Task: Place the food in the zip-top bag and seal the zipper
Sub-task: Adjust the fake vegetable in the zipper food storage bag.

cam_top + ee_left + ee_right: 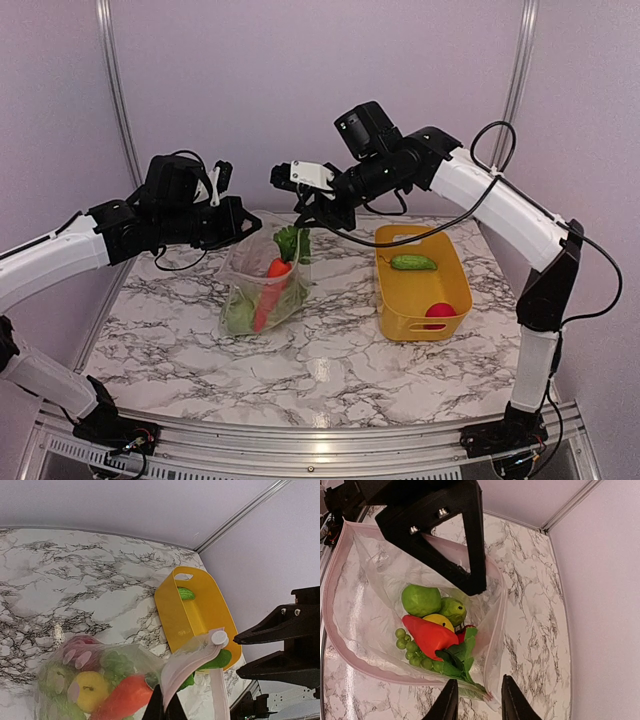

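**Bag held open on the table (330, 370), most food inside**
The left gripper (164, 696) is pinched tight on the zipper (187, 662). The right gripper (477, 682) is narrowly apart astride the bag's (262, 290) rim. Carrot (427, 632), lemon (440, 621), grapes (407, 647) and green apples (420, 600) lie in the bag, while the cucumber (413, 262) and red apple (438, 312) lie in the basket (400, 300).

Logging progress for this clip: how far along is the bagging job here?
Done: red carrot, lemon, green apple and grapes lie in the zip-top bag. In hand: the left gripper pinches the zipper, holding the mouth open; the right gripper stands open at the rim. Left: cucumber and red fruit sit in the yellow basket; zipper unsealed.
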`<action>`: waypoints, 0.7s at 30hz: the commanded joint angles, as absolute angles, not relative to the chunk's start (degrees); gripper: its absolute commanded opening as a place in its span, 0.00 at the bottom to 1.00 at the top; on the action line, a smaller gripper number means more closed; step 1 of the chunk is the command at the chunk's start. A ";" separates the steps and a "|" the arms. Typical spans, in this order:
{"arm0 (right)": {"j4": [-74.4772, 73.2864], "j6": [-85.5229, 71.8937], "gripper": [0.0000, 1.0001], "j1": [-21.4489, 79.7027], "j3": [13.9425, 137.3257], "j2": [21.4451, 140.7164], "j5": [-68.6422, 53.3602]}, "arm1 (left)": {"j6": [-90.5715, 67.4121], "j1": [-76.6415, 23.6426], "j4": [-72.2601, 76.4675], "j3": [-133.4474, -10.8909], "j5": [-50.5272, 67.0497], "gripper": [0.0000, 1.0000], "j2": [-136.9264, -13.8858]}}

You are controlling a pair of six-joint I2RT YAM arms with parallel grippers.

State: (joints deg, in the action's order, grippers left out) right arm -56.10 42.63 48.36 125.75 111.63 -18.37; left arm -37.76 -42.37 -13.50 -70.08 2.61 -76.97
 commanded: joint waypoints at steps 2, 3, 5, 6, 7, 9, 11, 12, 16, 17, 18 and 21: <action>-55.84 43.15 0.27 48.95 126.36 112.83 -16.38 | -38.25 -42.71 -10.54 -69.60 3.34 0.00 -75.14; -55.96 43.51 0.27 49.12 126.38 112.88 -16.21 | -38.23 -42.71 -10.59 -69.68 3.34 0.00 -75.15; -56.49 44.07 0.26 49.56 126.30 112.96 -15.93 | -38.09 -42.71 -10.79 -69.75 3.19 0.00 -75.04; -56.65 44.18 0.25 49.72 126.15 112.95 -15.79 | -38.06 -42.71 -10.85 -69.78 3.10 0.00 -74.98; -56.75 44.28 0.24 49.79 125.87 112.94 -15.67 | -38.08 -42.71 -10.89 -69.71 3.08 0.00 -74.95; -56.93 44.38 0.23 49.97 125.42 112.85 -15.56 | -38.06 -42.71 -10.90 -69.68 2.99 0.00 -74.86; -57.10 44.63 0.21 50.06 125.04 112.84 -15.39 | -38.02 -42.68 -10.90 -69.61 2.99 0.00 -74.93; -57.17 44.72 0.18 50.07 124.93 112.85 -15.24 | -38.04 -42.71 -10.90 -69.61 2.99 0.00 -74.90; -57.13 44.99 0.10 50.20 124.75 112.84 -14.73 | -38.05 -42.71 -10.75 -69.52 2.90 0.00 -75.11; -57.13 45.14 0.07 50.33 124.73 112.85 -14.50 | -38.06 -42.71 -10.68 -69.44 2.90 0.00 -75.12; -57.13 45.37 0.04 50.46 124.83 112.76 -14.24 | -38.06 -42.71 -10.64 -69.37 2.83 0.00 -75.11; -57.05 46.09 0.00 51.42 124.90 112.17 -13.98 | -38.30 -42.68 -10.55 -69.26 2.82 0.00 -75.31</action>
